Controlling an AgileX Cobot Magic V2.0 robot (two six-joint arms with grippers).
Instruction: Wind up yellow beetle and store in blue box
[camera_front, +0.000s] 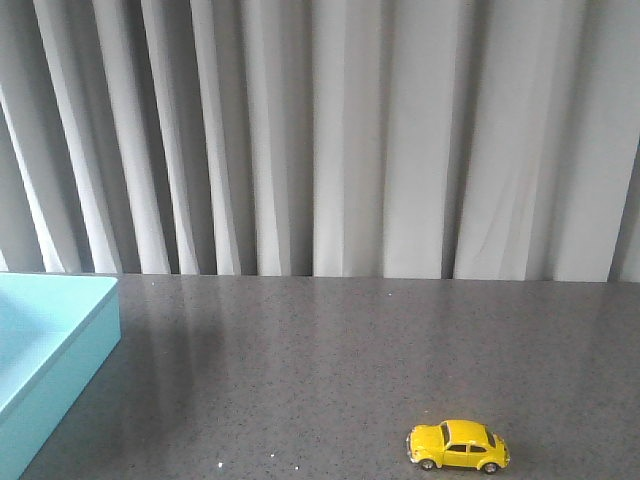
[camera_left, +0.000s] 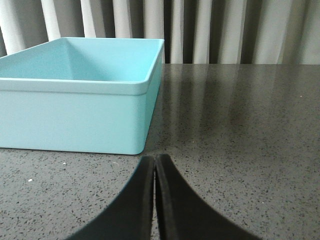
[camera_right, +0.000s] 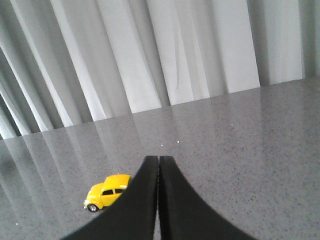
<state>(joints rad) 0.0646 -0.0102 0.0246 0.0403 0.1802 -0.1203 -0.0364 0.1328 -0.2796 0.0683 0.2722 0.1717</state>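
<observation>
Yellow beetle (camera_front: 458, 446) sits on the counter (camera_front: 350, 350) at the right, side-on, nearer the right arm; both arms' fingers (camera_right: 158, 200) pressed together, blue box (camera_front: 50, 340) far left.

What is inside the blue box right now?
The blue box shows only bare turquoise floor and inner walls in the left wrist view. Its near wall covers the front strip of floor. The yellow beetle sits outside, on the table.

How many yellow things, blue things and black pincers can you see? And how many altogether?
Yellow: 1, the yellow beetle
Blue: 1, the blue box
Black: 2, the left pincer and the right pincer, both shut
Total: 4
</observation>
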